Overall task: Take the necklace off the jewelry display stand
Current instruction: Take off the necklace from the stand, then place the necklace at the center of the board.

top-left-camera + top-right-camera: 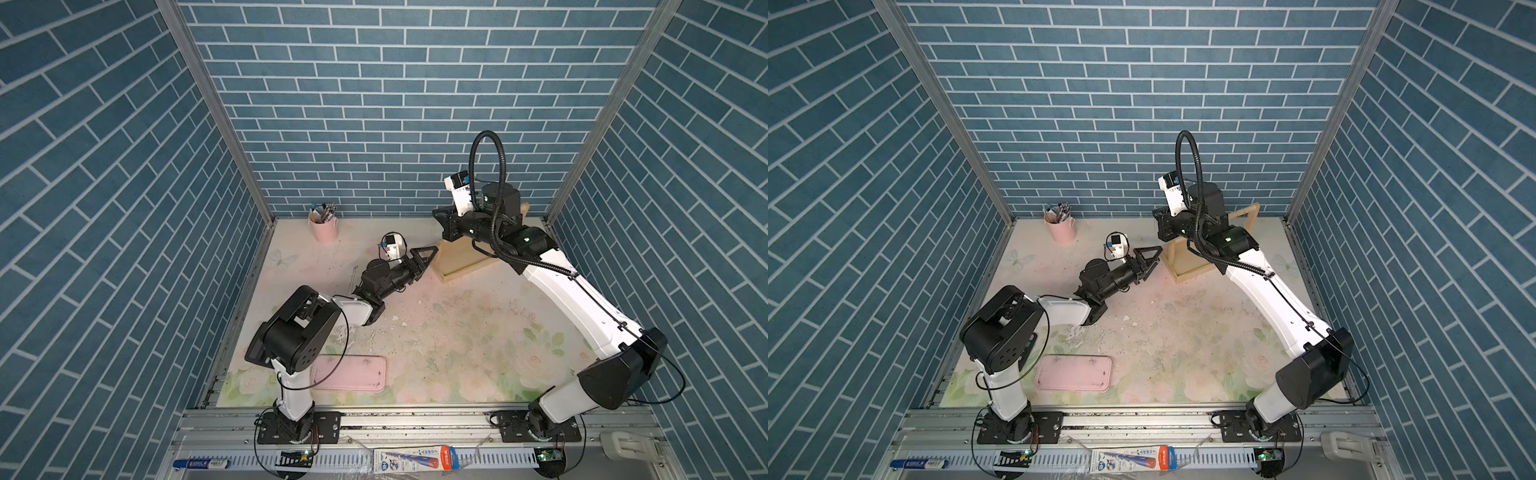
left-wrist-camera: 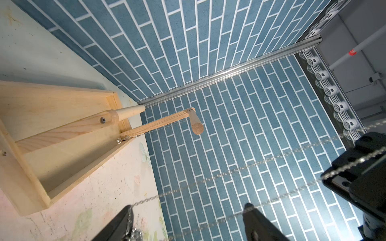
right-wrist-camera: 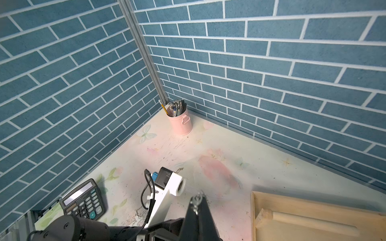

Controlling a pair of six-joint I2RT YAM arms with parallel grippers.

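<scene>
hanging on two parted left jaws: one necklace (image 2: 229, 171)

Left arm (image 1: 353, 307): base at the table's near edge, left side. It runs low toward mid-table with the wrist rolled sideways. Left pincer (image 1: 428, 258) points at the far-right corner, jaws apart. Right arm (image 1: 582, 299): base at the near edge, right side. It climbs along the right edge and the wrist bends back toward the table's centre. Right pincer (image 3: 198, 206) is raised off the table, jaws closed, pinching the necklace (image 3: 196, 200) at the tips.
</scene>
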